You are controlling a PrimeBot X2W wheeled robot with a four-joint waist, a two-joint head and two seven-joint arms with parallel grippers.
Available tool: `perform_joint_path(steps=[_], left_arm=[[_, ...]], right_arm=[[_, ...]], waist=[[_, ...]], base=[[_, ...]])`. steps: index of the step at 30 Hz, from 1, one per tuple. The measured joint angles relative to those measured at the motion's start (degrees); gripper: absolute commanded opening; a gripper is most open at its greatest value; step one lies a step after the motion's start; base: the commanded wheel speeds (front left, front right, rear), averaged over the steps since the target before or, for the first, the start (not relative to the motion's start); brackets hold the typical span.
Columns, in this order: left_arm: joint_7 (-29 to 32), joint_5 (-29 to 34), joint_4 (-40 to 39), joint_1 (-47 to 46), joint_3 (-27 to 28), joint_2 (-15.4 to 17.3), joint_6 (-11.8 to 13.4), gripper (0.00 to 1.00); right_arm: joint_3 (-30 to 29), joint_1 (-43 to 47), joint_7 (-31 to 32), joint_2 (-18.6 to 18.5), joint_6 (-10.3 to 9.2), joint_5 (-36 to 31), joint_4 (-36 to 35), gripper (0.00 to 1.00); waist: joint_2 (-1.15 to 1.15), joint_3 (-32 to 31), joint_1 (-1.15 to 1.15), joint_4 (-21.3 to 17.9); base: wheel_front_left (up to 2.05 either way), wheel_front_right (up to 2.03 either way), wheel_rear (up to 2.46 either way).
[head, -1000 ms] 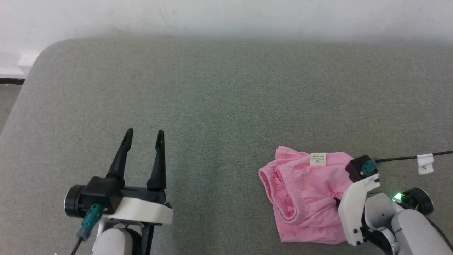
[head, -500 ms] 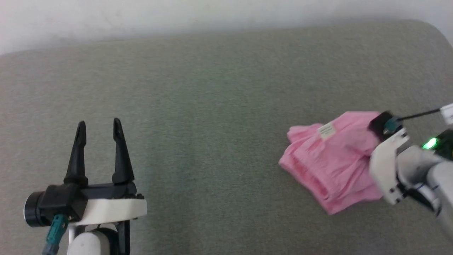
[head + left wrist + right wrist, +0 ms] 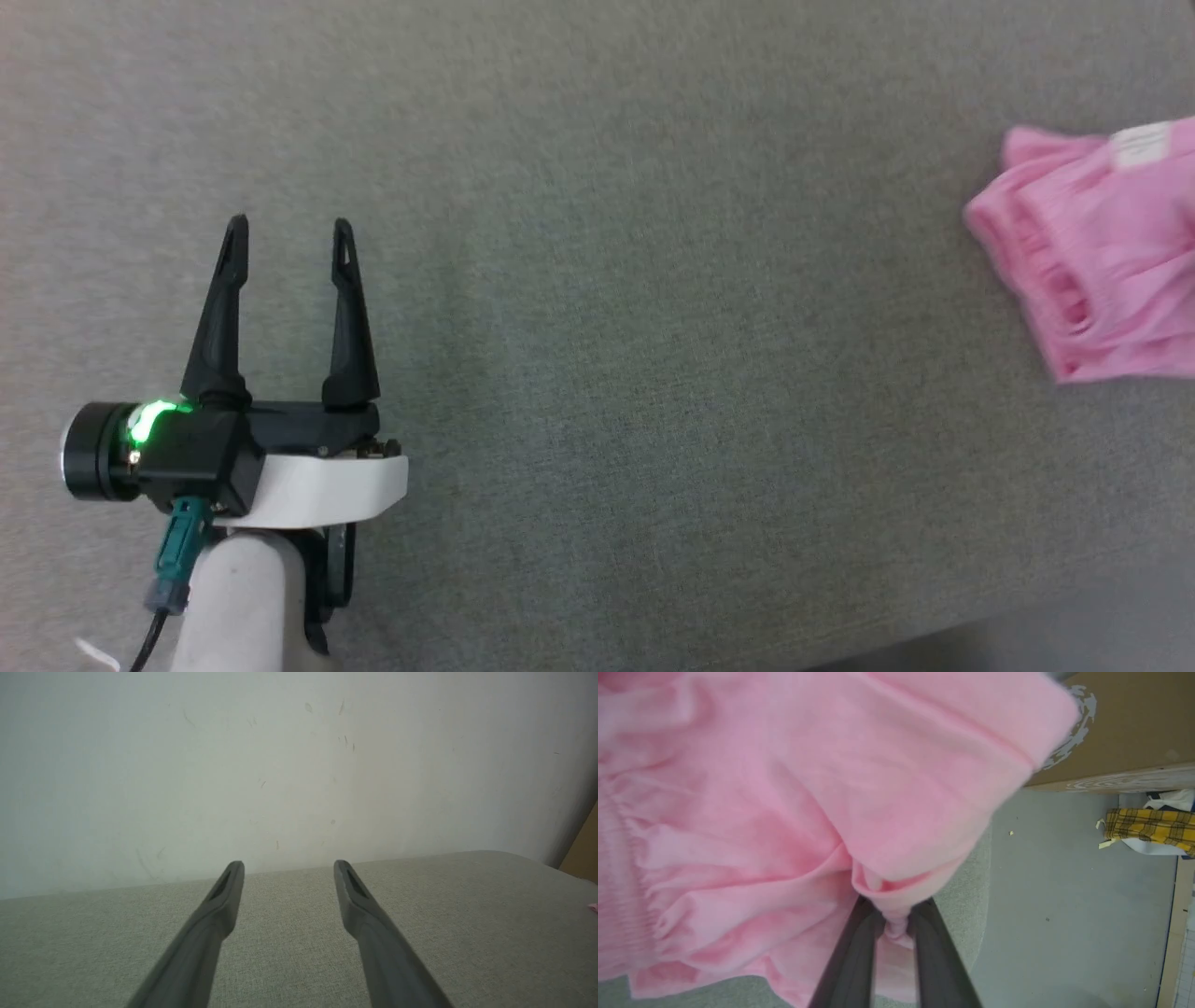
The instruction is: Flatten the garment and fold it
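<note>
The light pink garment (image 3: 1102, 252) lies bunched at the far right of the head view, its gathered elastic edge facing left and its white label (image 3: 1141, 147) on top. In the right wrist view my right gripper (image 3: 896, 910) is shut on a pinched fold of the garment (image 3: 784, 788), and the cloth spreads up and left from the fingers. My left gripper (image 3: 290, 224) hovers open over the bare grey surface at the left, far from the garment, with nothing between its fingers (image 3: 224, 896).
The grey padded table (image 3: 653, 280) ends at a front edge at the lower right, with floor (image 3: 1074, 644) beyond. A white wall (image 3: 280, 765) stands behind the table. Past the table's rounded corner are grey floor (image 3: 1064, 905), a brown board (image 3: 1120, 728) and a yellow plaid cloth (image 3: 1148, 828).
The head camera has swung and dipped, shifting the whole picture; the wall and the right arm have left it. The garment has been dragged and rebunched by the right gripper. A green light now shows on the left wrist.
</note>
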Motion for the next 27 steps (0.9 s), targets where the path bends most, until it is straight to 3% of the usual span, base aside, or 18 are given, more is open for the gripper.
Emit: perform_joint_path(steps=[9,10,11,20,27], left_arm=[[2.20,1.85,-2.09,-0.47,-0.27,2.05,0.04,1.00],[2.43,1.91,-2.32,-0.47,-0.36,2.22,0.04,1.00],[2.68,1.92,-2.48,-0.47,-0.40,2.34,0.05,1.00],[2.77,1.70,-1.81,-0.43,-0.57,2.47,0.33,1.00],[0.80,-1.55,2.15,1.32,0.11,1.21,1.13,1.00]], right_arm=[[-9.76,-8.05,-6.59,1.08,0.00,-4.70,15.35,0.00],[-10.65,-8.80,-7.54,1.31,0.00,-5.71,16.73,0.37],[-11.43,-9.48,-8.49,1.64,0.00,-6.68,17.77,1.00],[-14.44,-12.87,-18.64,3.83,0.00,-10.17,21.93,1.00],[-9.54,-12.77,-29.97,4.72,-0.01,-6.79,11.62,1.00]], waist=[[0.00,7.50,-0.01,-1.68],[0.00,8.07,0.00,-1.77],[0.00,8.57,0.00,-1.86],[0.00,8.25,-0.01,-2.22],[0.01,2.67,-0.02,-1.94]], base=[[0.00,0.00,0.00],[0.00,0.00,0.00],[0.00,0.00,0.00],[0.00,0.00,0.00],[0.00,0.00,0.00]])
